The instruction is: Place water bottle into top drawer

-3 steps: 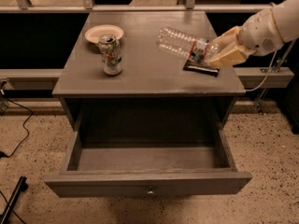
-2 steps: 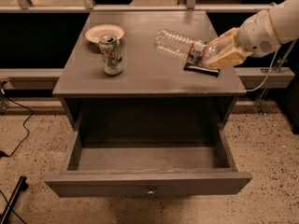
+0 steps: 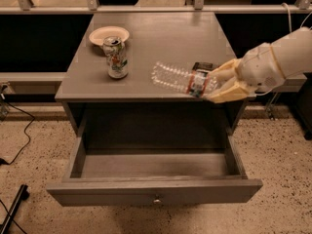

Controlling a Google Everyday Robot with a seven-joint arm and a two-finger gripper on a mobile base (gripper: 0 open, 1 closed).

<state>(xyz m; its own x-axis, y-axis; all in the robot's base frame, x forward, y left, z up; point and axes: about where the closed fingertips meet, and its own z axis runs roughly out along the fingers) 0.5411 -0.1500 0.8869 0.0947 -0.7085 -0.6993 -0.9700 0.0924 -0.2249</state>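
The clear ribbed water bottle [image 3: 178, 79] with a red-and-white label band lies on its side in the air, over the front right part of the table top. My gripper [image 3: 218, 86] comes in from the right and is shut on the bottle's label end. The top drawer [image 3: 154, 191] is pulled wide open below the table front, its inside bare, with a small round knob [image 3: 157, 199] at the centre of its front panel. The bottle is above and behind the drawer's opening.
A white printed drink can [image 3: 116, 57] stands at the left of the grey table [image 3: 161, 33], with a small white plate [image 3: 108, 34] behind it. A dark flat object [image 3: 202, 66] lies on the table behind the bottle. Cables run on the speckled floor at left.
My gripper has carried the bottle toward the table's front edge and a little left, closer to the open drawer. The can and plate have not moved.
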